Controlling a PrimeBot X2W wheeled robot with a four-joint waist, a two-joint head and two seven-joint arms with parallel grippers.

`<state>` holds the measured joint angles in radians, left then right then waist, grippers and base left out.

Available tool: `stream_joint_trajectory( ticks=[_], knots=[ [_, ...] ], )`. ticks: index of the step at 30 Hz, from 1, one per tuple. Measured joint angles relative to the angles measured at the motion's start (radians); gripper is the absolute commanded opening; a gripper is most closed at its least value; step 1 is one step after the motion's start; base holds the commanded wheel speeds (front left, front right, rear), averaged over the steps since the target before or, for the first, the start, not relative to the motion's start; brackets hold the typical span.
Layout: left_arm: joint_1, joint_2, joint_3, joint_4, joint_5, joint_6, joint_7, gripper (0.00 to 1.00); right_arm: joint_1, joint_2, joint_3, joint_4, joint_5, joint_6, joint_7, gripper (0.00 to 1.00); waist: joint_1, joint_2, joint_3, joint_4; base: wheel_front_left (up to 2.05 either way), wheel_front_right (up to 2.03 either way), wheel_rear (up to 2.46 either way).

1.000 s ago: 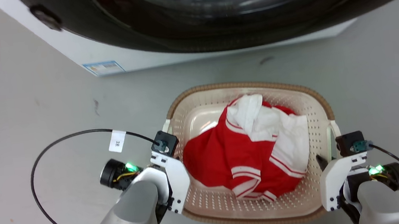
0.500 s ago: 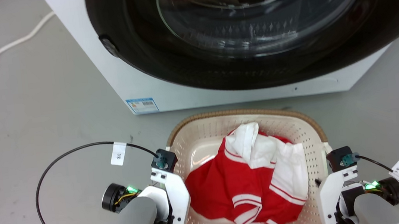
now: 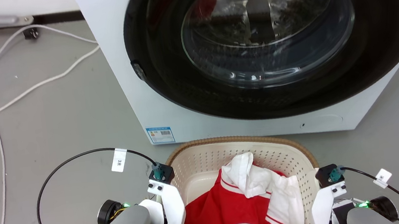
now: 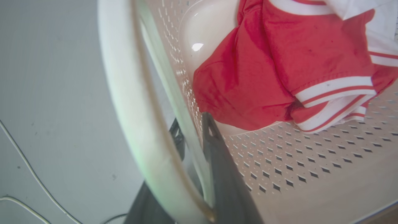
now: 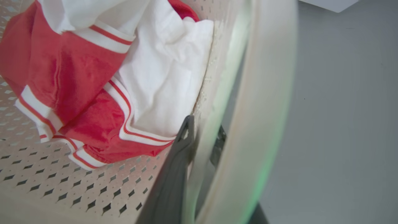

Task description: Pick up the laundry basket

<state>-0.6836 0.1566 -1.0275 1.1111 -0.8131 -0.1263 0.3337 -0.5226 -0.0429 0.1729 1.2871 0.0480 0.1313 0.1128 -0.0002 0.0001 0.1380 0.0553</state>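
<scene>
Cream-white perforated laundry basket [image 3: 197, 161], brown rim, directly in front of washing machine [image 3: 121, 83]; red-and-white garment [image 3: 218, 215] inside. Its left wall clamped by left gripper [image 4: 191, 124], one finger inside, one outside; right wall likewise by right gripper [image 5: 203, 127].

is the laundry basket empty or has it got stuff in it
Not empty: the laundry basket holds a crumpled red and white garment. A patch of bare basket floor shows beside it in the left wrist view.
</scene>
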Motion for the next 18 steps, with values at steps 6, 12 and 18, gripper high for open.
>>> stream_joint_trajectory(
  ticks=[6,12,18],
  knots=[
    [0.009,0.011,-0.042,-0.013,-0.054,0.0,0.042,0.0,0.012,0.0,0.062,0.0,0.063,0.0,0.045,0.0,0.0,-0.0001,-0.046,0.006,0.0,0.0,0.0],
    [0.03,0.025,-0.09,-0.02,-0.113,0.0,0.081,0.0,0.024,-0.001,0.123,0.001,0.118,0.0,0.079,0.0,0.0,0.0,-0.099,0.013,0.0,0.0,0.0],
    [0.039,0.035,-0.129,-0.026,-0.158,0.0,0.104,0.0,0.033,-0.001,0.167,0.001,0.154,0.0,0.108,0.0,0.0,0.0,-0.128,0.024,0.0,0.0,0.0]
  ],
)
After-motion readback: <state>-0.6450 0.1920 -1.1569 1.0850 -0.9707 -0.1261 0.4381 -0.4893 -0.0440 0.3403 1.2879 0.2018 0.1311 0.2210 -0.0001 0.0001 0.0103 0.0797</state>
